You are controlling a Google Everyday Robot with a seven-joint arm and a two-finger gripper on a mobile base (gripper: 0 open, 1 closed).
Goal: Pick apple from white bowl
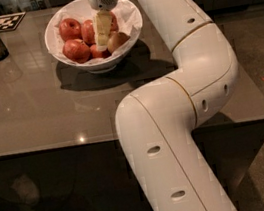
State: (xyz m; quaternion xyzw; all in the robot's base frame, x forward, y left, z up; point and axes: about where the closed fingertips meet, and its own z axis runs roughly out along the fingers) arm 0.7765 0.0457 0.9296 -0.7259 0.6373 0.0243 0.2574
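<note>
Camera view. My gripper [102,40] hangs inside the white bowl [95,65], upper centre of frame, on the grey-brown table [41,108]. Jaw opening: cannot tell, nor whether anything is held. The apple [88,32], red, lies mid-pile, against the gripper's left edge. A tan apple [117,40] sits just right of the gripper.
</note>
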